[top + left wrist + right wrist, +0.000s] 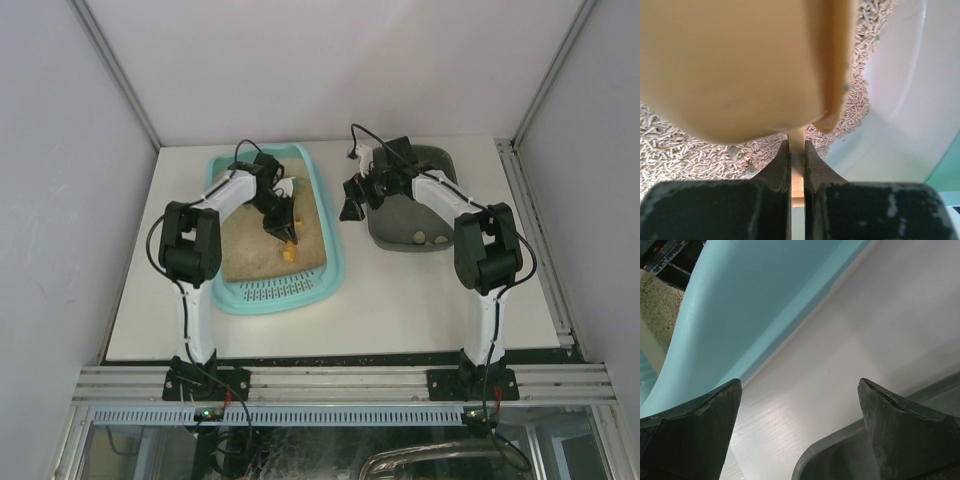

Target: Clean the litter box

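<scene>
The light-teal litter box (336, 262) lies left of centre, filled with tan litter (248, 252) and with a slotted grate strip (278, 291) at its near end. My left gripper (273, 203) hangs over the litter, shut on the thin handle of a yellow-orange scoop (287, 250). In the left wrist view the scoop (740, 70) fills the top, its handle pinched in the gripper (797, 145), above litter pellets (670, 150) and the box's pale inner wall (910, 100). My right gripper (352, 205) is open and empty between the two trays.
A dark grey tray (400, 215) sits to the right with two small pale lumps (428, 238) in its near end. In the right wrist view the open gripper (800, 382) hangs over white table (865, 315), between the teal box wall (740, 305) and the grey tray's corner (825, 460).
</scene>
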Controlling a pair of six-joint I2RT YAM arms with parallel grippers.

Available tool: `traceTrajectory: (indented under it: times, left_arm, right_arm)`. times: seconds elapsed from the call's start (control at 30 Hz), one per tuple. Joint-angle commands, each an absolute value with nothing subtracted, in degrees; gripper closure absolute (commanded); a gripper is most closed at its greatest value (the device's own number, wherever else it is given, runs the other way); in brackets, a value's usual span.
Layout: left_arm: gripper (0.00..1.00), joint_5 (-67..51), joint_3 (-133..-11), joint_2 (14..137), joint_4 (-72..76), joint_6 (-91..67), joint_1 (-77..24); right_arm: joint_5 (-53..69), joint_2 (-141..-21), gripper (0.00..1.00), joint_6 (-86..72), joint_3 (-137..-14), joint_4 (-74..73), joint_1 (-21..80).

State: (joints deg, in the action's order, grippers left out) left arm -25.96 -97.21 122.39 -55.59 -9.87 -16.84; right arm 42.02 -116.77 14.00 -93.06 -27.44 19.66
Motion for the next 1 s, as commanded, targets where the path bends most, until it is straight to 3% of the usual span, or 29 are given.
traceTrajectory:
  times: [0.0, 0.2, 0.97]
  left_arm:
    - [1.0, -34.1, -97.17, 120.05, -52.69, -8.43, -17.01]
    - [1.0, -46.9, -87.51, 112.53, -42.17, -12.49, -11.78]
    - [1.0, -53.52, -72.91, 96.8, -30.74, -19.28, -7.17]
  right_arm:
    - [41.98, -113.6, 0.0, 14.13, -92.75, -24.67, 20.13]
    - [42.36, -113.51, 0.0, 13.93, -91.42, -23.63, 20.04]
    - [43.95, -112.34, 0.0, 13.81, -90.01, -23.18, 18.07]
